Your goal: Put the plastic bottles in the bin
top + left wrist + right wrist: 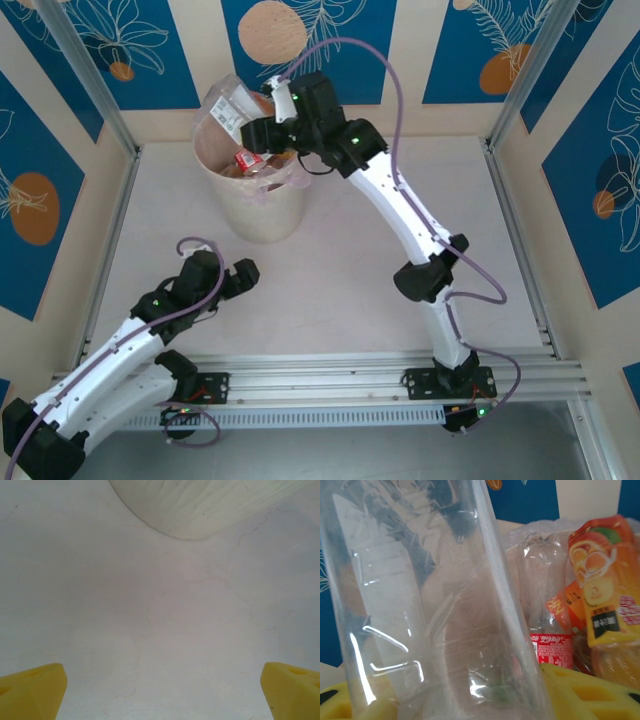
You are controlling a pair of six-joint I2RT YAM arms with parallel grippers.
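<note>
The cream-pink bin [262, 208] stands at the back left of the table with its clear liner bag. Several plastic bottles lie inside it, among them a red-labelled one [247, 160]. My right gripper [264, 130] hovers over the bin's rim, shut on a clear white-labelled bottle [232, 106]. In the right wrist view that clear bottle [430, 605] stands between the yellow fingers [585, 690], with an orange-labelled bottle [605, 595] and a red-labelled bottle [551, 645] behind it. My left gripper [240, 275] is low over bare table in front of the bin, open and holding nothing.
The bin's pale lower wall [200, 505] lies ahead of my left gripper [162, 695] in the left wrist view. Metal frame posts and blue patterned walls enclose the table. A rail [330, 375] runs along the near edge.
</note>
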